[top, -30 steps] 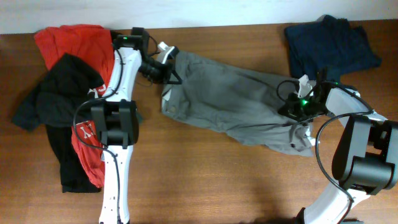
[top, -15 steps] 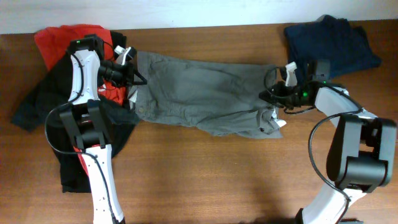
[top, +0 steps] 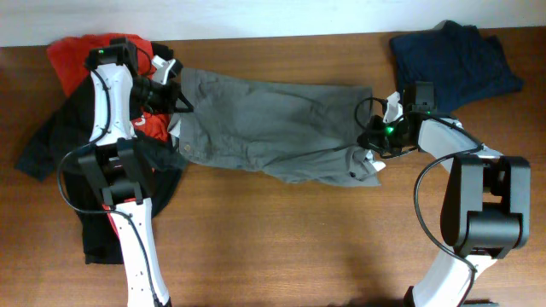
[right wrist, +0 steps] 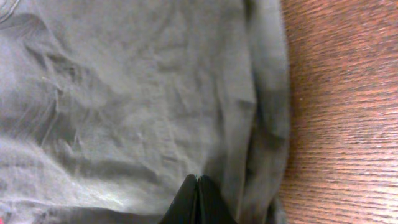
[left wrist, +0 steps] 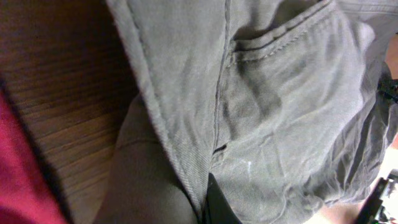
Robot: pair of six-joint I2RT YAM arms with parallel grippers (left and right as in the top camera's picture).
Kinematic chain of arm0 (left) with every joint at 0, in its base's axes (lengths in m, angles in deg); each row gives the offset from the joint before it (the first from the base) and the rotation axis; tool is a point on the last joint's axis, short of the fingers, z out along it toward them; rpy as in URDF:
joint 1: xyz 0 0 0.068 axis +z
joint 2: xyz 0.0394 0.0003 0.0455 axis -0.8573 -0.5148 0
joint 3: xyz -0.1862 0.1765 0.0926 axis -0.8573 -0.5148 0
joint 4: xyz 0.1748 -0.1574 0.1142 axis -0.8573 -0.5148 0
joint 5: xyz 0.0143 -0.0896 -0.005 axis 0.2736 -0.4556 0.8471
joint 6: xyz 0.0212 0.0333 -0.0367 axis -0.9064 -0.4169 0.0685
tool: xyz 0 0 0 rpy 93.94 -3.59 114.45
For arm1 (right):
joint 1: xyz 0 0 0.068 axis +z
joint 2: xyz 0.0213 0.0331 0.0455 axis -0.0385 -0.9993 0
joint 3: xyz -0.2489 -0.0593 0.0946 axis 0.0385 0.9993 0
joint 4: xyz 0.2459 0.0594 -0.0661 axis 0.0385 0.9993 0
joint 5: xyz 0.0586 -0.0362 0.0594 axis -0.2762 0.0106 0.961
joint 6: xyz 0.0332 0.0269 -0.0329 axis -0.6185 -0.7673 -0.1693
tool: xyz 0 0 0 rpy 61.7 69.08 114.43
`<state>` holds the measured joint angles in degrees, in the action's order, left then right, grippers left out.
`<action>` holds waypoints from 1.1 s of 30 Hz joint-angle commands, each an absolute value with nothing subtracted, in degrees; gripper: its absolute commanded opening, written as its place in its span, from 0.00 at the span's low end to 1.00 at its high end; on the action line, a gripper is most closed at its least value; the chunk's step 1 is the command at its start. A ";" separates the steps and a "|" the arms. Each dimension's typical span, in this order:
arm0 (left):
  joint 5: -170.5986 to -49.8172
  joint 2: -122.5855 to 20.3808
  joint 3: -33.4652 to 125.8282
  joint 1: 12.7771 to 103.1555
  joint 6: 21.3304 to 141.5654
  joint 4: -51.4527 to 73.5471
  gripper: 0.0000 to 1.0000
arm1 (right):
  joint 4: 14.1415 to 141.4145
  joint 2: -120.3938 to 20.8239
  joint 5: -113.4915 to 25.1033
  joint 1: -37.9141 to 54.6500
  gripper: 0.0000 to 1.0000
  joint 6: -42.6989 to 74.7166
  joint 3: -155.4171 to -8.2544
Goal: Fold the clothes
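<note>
The grey shorts [top: 273, 128] lie stretched across the back of the table between my two grippers. My left gripper [top: 177, 89] is shut on their left end, next to the red shirt [top: 77, 53] and the black shirt [top: 60, 136]. In the left wrist view the shorts [left wrist: 280, 112] fill the frame, with a seam and a pocket showing, and the gripper [left wrist: 214, 202] pinches a fold. My right gripper [top: 375, 132] is shut on the shorts' right end. In the right wrist view its fingers [right wrist: 198, 196] are closed together on the grey cloth [right wrist: 137, 93].
A dark navy folded garment [top: 452, 60] lies at the back right corner, just behind the right arm. The red and black shirts are heaped at the far left under the left arm. The wooden table [top: 299, 239] stretches in front of the shorts.
Both grippers have carried the shorts left and toward the back of the table. The shorts are now pulled longer and flatter. The left gripper has swung over the red and black shirts.
</note>
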<state>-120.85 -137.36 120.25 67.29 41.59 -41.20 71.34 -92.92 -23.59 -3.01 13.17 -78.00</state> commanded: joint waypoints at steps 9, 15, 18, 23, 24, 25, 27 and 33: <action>-118.71 -130.74 122.90 65.19 42.79 -39.43 0.01 | 70.51 -99.61 -25.74 -0.80 0.04 10.48 -77.63; -118.23 -125.56 122.90 61.69 42.82 -40.81 0.01 | 70.47 -99.87 -25.52 -1.15 0.04 10.06 -77.65; -117.31 -123.18 122.90 57.08 43.03 -40.70 0.01 | 70.47 -99.89 -25.54 -1.13 0.04 10.06 -77.65; -115.28 -122.02 122.90 48.75 46.03 -37.99 0.00 | 70.49 -99.89 -25.54 -1.15 0.04 10.11 -77.65; -114.80 -122.04 122.90 46.61 46.12 -36.87 0.00 | 70.49 -99.89 -25.52 -1.15 0.04 10.11 -77.65; -113.64 -122.04 122.90 44.82 47.38 -35.91 0.01 | 70.49 -99.89 -25.52 -1.13 0.04 10.11 -77.65; -110.84 -122.04 122.90 41.45 49.70 -33.49 0.01 | 70.49 -99.89 -25.52 -1.15 0.04 10.11 -77.65; -106.54 -122.06 122.88 33.13 53.59 -27.17 0.00 | 70.53 -99.89 -25.52 -1.13 0.04 10.11 -77.65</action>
<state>-108.74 -124.20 121.85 36.67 50.42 -29.46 70.03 -96.09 -22.57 -2.29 10.37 -78.63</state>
